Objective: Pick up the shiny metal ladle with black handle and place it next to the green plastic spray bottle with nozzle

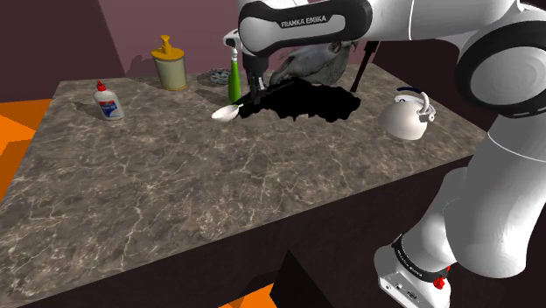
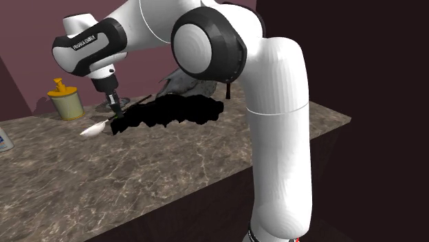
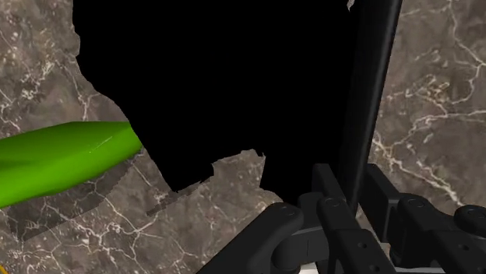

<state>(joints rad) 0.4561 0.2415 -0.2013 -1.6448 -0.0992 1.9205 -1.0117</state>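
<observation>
Clamped narrow on the thin black handle, my gripper (image 3: 350, 187) holds the ladle (image 1: 227, 111) between its fingers. I judge the grip sits up the handle because that bar is the slimmest part to pinch, and it leaves the bowl free to meet the top first. The ladle hangs slanted, with its pale bowl low and close to the marbled surface (image 1: 175, 184) and its handle rising past the fingers. I cannot tell whether the bowl touches. It lies just in front of the green spray bottle (image 1: 234, 83), which stands upright just beside the gripper, so by my reading the carry is nearly over and lowering and letting go are what is left. I would release gently, since the bottle is tall and narrow and a swinging handle could tip it. A ragged black patch (image 1: 306, 103), where nothing is drawn, spreads over the surface beneath the handle. Farther out, a yellow pump dispenser (image 1: 169, 63) stands behind, a small white glue bottle (image 1: 107, 101) sits toward the shoulder view's left, and a white kettle (image 1: 405, 116) stands well apart on the right. None of them crowds the spot.
</observation>
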